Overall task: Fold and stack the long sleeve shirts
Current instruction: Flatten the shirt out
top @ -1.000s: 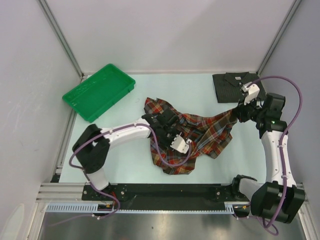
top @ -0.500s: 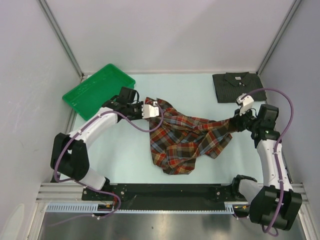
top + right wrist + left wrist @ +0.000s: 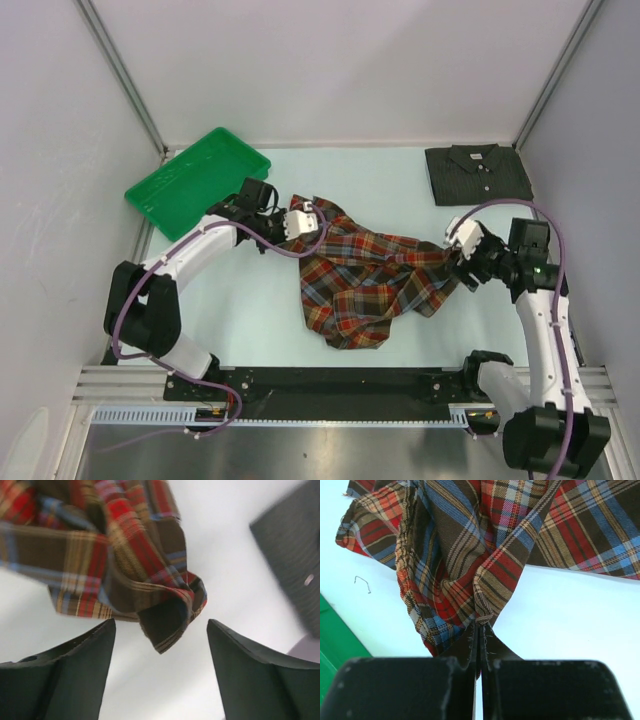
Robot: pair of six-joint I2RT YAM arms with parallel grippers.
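Note:
The plaid shirt [image 3: 375,278] lies crumpled in the middle of the table. My left gripper [image 3: 296,222] is shut on a fold of the plaid shirt [image 3: 492,587] at its upper left corner. My right gripper [image 3: 452,258] stands open at the shirt's right end; a loose corner of the plaid shirt [image 3: 167,622] hangs between the spread fingers [image 3: 80,670], touching neither. The dark grey shirt [image 3: 476,172] lies folded at the back right, and its edge shows in the right wrist view as dark grey shirt [image 3: 295,545].
A green tray [image 3: 196,182] sits tilted at the back left, close to my left arm; its edge shows as green tray [image 3: 332,645] in the left wrist view. Frame posts stand at both back corners.
My left arm swung from the shirt's middle to its upper left corner and closed on a fold. My right gripper moved toward the near side and opened, letting go of the shirt's right end.

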